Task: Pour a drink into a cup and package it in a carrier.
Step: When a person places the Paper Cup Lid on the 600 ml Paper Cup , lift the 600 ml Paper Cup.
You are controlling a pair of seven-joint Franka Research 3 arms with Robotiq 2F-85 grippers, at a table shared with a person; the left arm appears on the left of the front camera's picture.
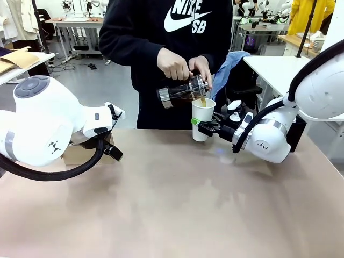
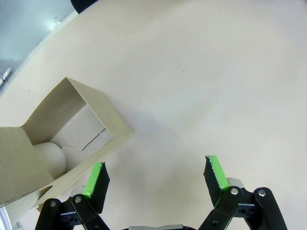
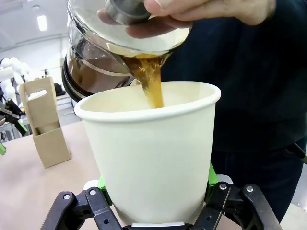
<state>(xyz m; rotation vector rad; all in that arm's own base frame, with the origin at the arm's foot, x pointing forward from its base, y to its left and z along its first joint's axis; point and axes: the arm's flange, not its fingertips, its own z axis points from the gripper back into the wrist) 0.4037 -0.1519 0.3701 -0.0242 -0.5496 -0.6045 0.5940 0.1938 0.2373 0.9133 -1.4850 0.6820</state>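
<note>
Blue cloth (image 1: 228,67) hangs beyond the beige table (image 1: 177,204).

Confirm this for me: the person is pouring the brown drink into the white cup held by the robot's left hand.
Not quite: the robot's right hand holds the white cup, as the front view shows. The person is indeed pouring the brown drink into it.

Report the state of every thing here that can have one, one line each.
Press pot: tilted, spout down over the cup.
Drink: streaming from the pot into the cup.
Paper cup: upright, lidless, gripped around the middle.
Right gripper: shut on the paper cup.
Left gripper: open, holding nothing.
Carrier: upright on the table, apart from the cup.
Person's hands: both holding the press pot.
</note>
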